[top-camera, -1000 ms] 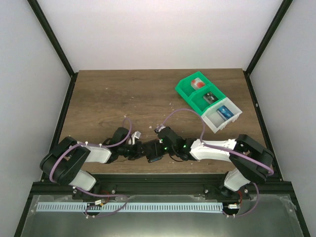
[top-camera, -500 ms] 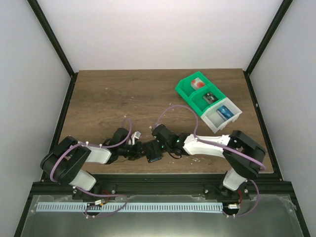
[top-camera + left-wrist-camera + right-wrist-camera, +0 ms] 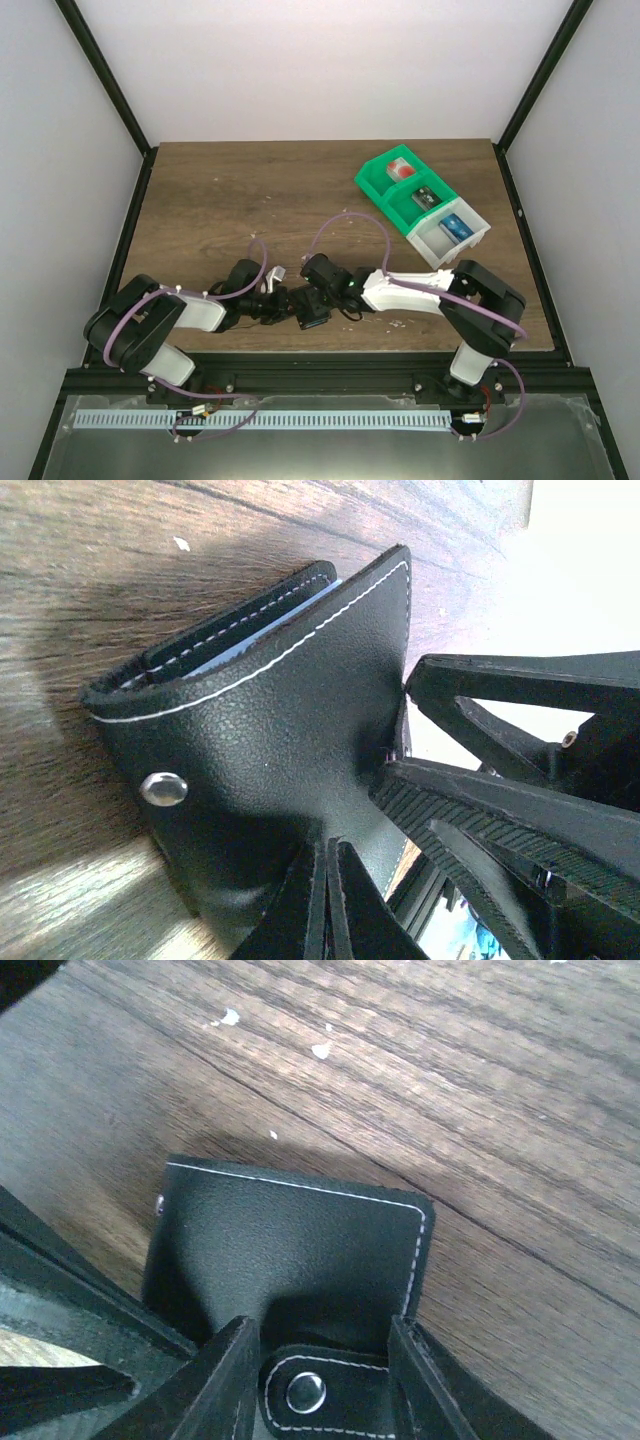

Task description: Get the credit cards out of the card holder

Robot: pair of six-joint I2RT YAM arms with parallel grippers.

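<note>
While the card holder (image 3: 312, 312) stands tilted on edge near the front of the worktop (image 3: 230, 200), between the two arms, the step in hand is judged to be spreading its halves so that the credit cards can be reached. The left gripper (image 3: 325, 885) has its fingers together, clamped on the lower edge of the black outer panel, and serves as the anchor. The right gripper (image 3: 325, 1355) has its fingers apart, one on each side of the snap tab (image 3: 335, 1405); whether they touch the tab cannot be told. The stud (image 3: 163, 788) on the outer panel is bare, so the snap is judged to be undone. A pale blue sliver between the stitched panels is probably the edge of the credit cards (image 3: 262, 630); none is out yet. Hold the left clamp firm and low so that the holder cannot pivot or slide. Close the right fingers on the tab alone, not on the panel behind it, or both halves will be pinched together. Draw the tab away in a shallow arc, since the stiff leather is likely to spring back. Once the halves part, grip the exposed card edge and pull along the pocket, not across it.
</note>
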